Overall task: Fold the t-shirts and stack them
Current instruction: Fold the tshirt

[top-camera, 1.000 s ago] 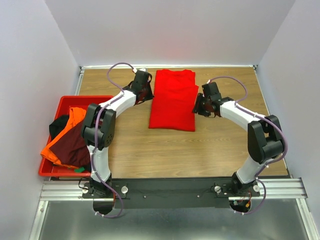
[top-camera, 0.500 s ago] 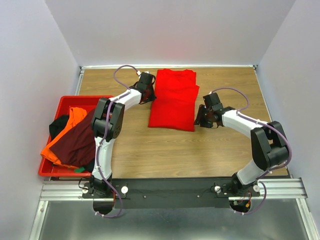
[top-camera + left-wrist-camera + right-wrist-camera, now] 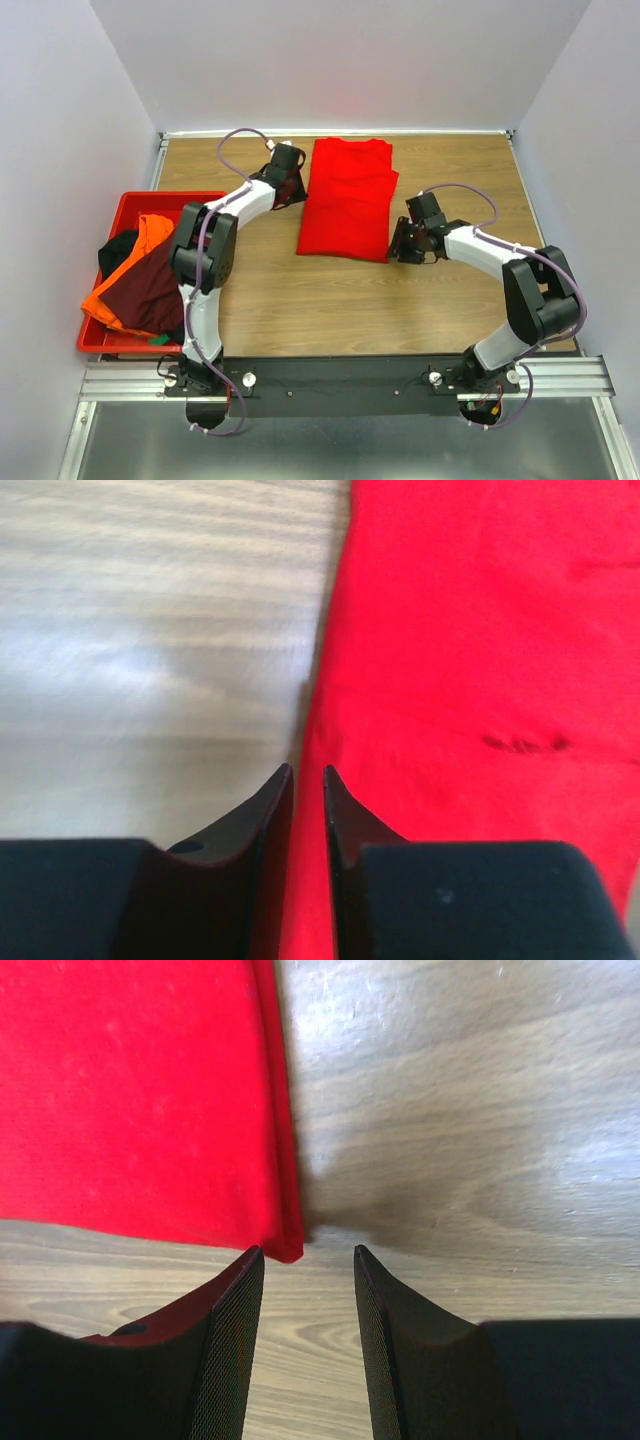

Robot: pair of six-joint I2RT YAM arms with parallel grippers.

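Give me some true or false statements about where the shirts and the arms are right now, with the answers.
The red t-shirt lies folded on the table: true.
The crate is empty: false; it holds the orange shirt, maroon shirt and black shirt.
The right jaws stand open by the red t-shirt's near corner: true.
The left jaws are inside the crate: false; they sit at the red t-shirt's left edge.

The black t-shirt (image 3: 115, 252) lies mostly buried under the orange t-shirt (image 3: 152, 232) and maroon t-shirt (image 3: 145, 290); the left arm (image 3: 205, 250) hides part of the crate (image 3: 150, 198).
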